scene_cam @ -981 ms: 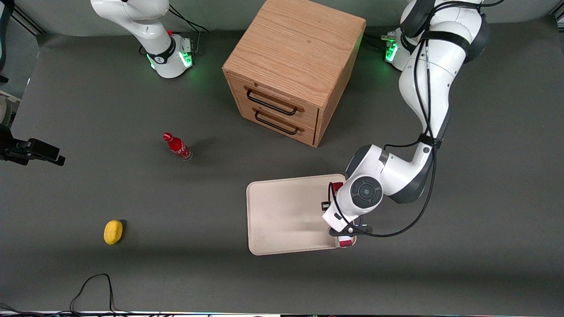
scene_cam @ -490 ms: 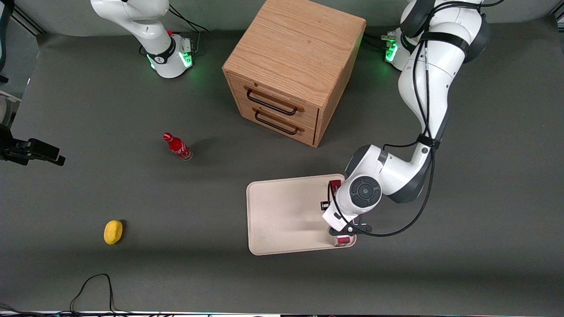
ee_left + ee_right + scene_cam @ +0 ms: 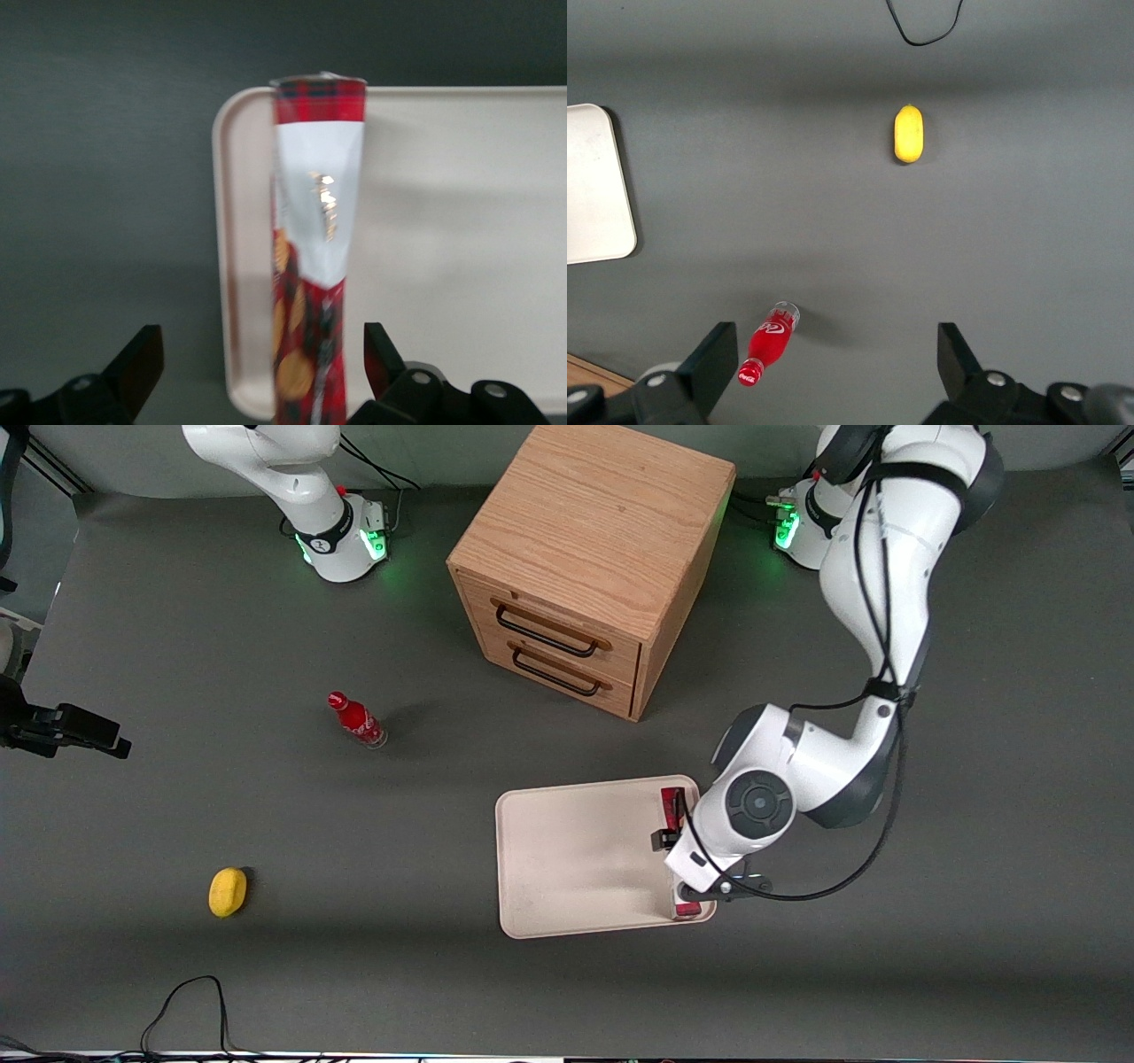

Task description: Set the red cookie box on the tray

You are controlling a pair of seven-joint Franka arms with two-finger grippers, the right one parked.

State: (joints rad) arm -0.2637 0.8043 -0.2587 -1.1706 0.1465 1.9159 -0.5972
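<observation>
Your left arm's gripper (image 3: pixel 257 372) hangs above the working arm's end of the tray (image 3: pixel 576 859), its fingers (image 3: pixel 133 367) spread wide on either side of the box (image 3: pixel 314 257) and clear of it, holding nothing. The box lies flat in the tray, along the rim at that end; in the front view you see only its two ends (image 3: pixel 671 804) showing past the wrist. From the left wrist, you look down its length: white patch in the middle stretch, tartan red at the far tip, cookies printed nearer the camera. The drawer cabinet (image 3: pixel 589 558) stands farther from the front camera than the tray. Toward the parked arm's end of the table, you find a small red bottle (image 3: pixel 356 720), and nearer the front camera, a yellow lemon-like object (image 3: pixel 228 892).
</observation>
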